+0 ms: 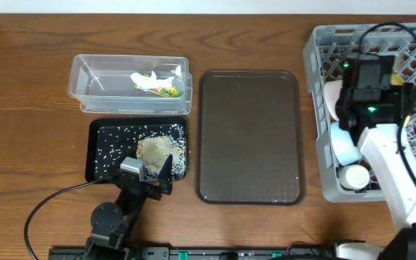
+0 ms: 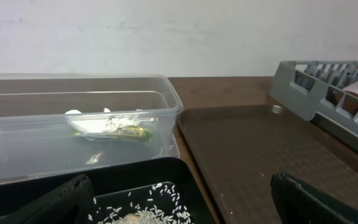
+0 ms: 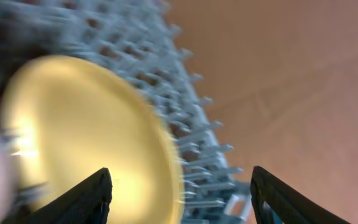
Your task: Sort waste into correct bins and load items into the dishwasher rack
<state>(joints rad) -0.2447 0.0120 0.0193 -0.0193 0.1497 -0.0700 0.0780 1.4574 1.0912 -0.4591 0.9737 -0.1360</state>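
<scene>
The clear tub [image 1: 85, 92] holds the white paper scrap [image 1: 144, 78] and the green-and-yellow sauce packet [image 1: 166, 90]; both also show in the left wrist view, the scrap [image 2: 104, 122] beside the packet [image 2: 129, 132]. The black tray [image 1: 100, 148] holds rice crumbs [image 1: 157, 150]. My left gripper [image 1: 150, 175] is open and empty over the tray's near edge [image 2: 179, 208]. The grey rack [image 1: 316, 50] holds the upright pale-yellow plate [image 1: 332, 97], the light-blue bowl [image 1: 341, 144] and the white bowl [image 1: 354, 177]. My right gripper [image 1: 370, 87] is above the rack, opening with the plate's rim between its fingers. The chopsticks are hidden.
The dark brown serving tray [image 1: 250, 137] lies between the bins and the rack, with nothing on it but a few specks. A black cable [image 1: 49, 206] runs along the table at the front left. The right arm's white link [image 1: 396, 170] crosses the rack's near side.
</scene>
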